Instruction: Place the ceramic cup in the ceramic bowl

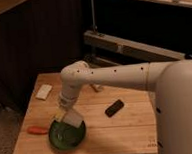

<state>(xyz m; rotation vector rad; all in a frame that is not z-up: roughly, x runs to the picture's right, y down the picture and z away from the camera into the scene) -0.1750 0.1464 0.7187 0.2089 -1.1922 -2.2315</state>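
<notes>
The ceramic bowl [64, 136], dark green and glossy, sits on the wooden table's front left part. My gripper [66, 116] hangs at the end of the white arm, just above the bowl's far rim. It is opening at the small white ceramic cup [73, 118], which is tilted and right over the bowl's back edge. I cannot tell whether the cup touches the bowl.
An orange carrot-like stick [36, 130] lies left of the bowl. A flat white block [43, 91] lies at the table's back left. A dark oblong object [114, 108] lies right of the arm. A small white object [96, 86] shows behind the arm. A metal rack [137, 50] stands behind the wooden table [119, 135].
</notes>
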